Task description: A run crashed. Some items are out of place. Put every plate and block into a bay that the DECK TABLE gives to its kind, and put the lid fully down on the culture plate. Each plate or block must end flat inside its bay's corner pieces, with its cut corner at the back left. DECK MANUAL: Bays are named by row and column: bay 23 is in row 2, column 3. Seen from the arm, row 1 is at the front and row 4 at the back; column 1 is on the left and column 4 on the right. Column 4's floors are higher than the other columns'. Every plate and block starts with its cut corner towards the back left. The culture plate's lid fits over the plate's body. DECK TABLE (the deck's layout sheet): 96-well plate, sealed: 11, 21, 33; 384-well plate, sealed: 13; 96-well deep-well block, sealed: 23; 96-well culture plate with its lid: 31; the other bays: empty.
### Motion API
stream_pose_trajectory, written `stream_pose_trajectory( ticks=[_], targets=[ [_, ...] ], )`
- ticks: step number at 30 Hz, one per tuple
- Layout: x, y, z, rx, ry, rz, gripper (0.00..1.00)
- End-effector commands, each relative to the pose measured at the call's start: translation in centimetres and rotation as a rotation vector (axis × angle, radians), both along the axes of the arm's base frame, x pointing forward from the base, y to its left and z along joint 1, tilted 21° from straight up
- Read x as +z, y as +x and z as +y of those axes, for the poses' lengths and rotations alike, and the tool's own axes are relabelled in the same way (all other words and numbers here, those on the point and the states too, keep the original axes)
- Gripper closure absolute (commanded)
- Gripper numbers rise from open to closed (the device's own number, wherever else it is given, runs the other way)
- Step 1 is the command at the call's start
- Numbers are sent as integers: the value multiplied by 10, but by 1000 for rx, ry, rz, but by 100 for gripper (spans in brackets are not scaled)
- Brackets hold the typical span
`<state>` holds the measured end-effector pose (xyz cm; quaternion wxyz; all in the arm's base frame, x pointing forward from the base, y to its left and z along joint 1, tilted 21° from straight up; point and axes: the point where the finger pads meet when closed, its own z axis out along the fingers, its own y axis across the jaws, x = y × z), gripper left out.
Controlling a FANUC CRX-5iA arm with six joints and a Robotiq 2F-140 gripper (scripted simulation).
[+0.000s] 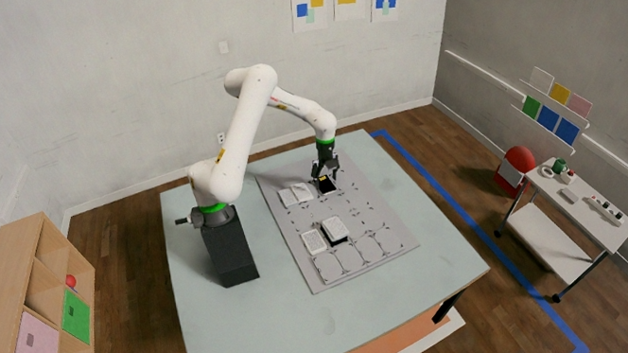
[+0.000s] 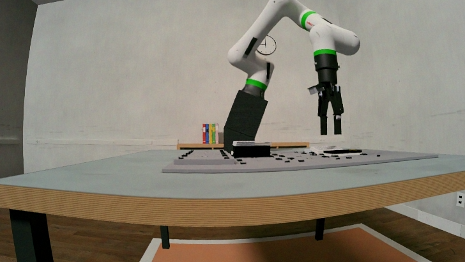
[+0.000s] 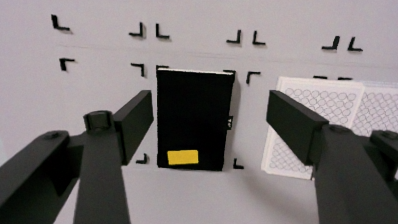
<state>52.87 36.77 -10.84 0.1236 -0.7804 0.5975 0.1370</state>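
Observation:
My gripper is open and empty, hanging above the black slab with a yellow label in bay 31. A thin white edge shows at the slab's rim; how far down it sits is unclear. A white plate around bay 21 is shifted towards bay 11 and overlaps or touches the white plate there. A white plate is in bay 13. A black block in bay 23 carries a skewed white plate.
The grey deck bears black corner pieces. The raised strip of column 4 lies at its right side as seen from the arm. The arm's dark pedestal stands in front of row 1.

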Motion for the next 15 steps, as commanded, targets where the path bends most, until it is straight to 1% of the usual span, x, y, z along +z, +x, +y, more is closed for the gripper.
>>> stream_pose_trajectory(
  ticks=[1, 13, 15],
  targets=[
    [-3, 0, -11, -1, 1, -2, 30],
    [-20, -5, -56, 0, 1, -2, 30],
    [-20, -5, -56, 0, 1, -2, 30]
  ],
)
